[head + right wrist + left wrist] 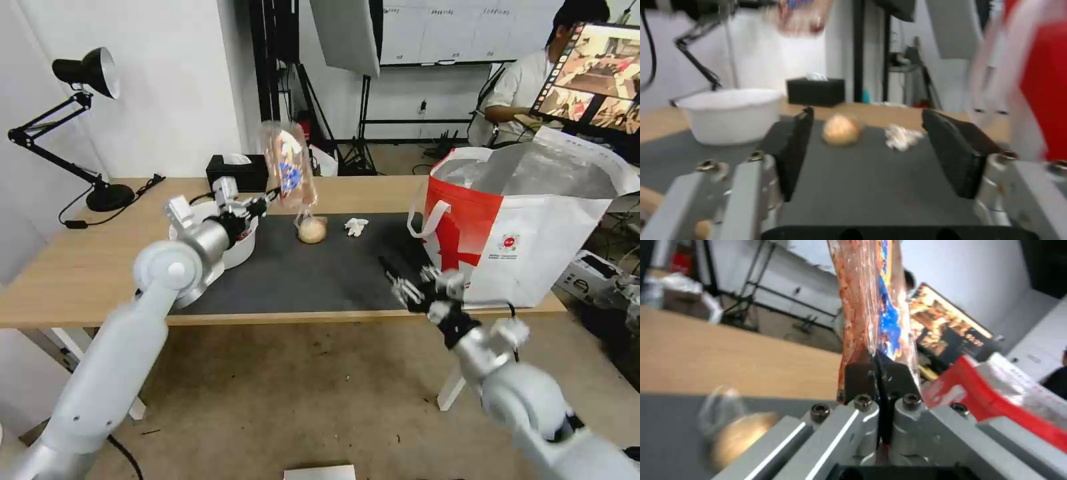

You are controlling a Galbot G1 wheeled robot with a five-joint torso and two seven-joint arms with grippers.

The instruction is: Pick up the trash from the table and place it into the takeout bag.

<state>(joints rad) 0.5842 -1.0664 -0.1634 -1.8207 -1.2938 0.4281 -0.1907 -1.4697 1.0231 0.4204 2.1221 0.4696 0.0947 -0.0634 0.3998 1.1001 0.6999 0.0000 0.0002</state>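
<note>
My left claw (272, 195) is clamped shut on the bottom edge of the clear plastic snack bag, holding it upright in the air above the back of the dark grey mat (313, 273). In the left wrist view the two black pads meet flat on the thin plastic, with red scraps and a blue label showing through the bag (871, 303) above them.

I judge the snack bag light but flimsy: thin, glossy and springy, likely to flex and swing from an edge grip, and its loose contents could shift or spill if it tips. The pinched edge, where the plastic doubles, looks like the firmest place to hold it.

On the mat, the small clear bag with the beige bun (311, 229) sits just beside the crumpled white tissue (356, 226). Both look soft and nearly weightless; the bun bag is best taken by its gathered top, the tissue squeezed whole. The white bowl (241, 248), smooth, rigid and round, stands at the mat's left end behind my left arm; it calls for a grip on the rim.

My right claw (408, 287) hovers wide open and empty near the table's (80, 267) front edge, just beside the takeout bag (527, 227). The bag stands open at the table's right end, with a crinkled silver lining, a woven white and red shell, and limp loop handles.
</note>
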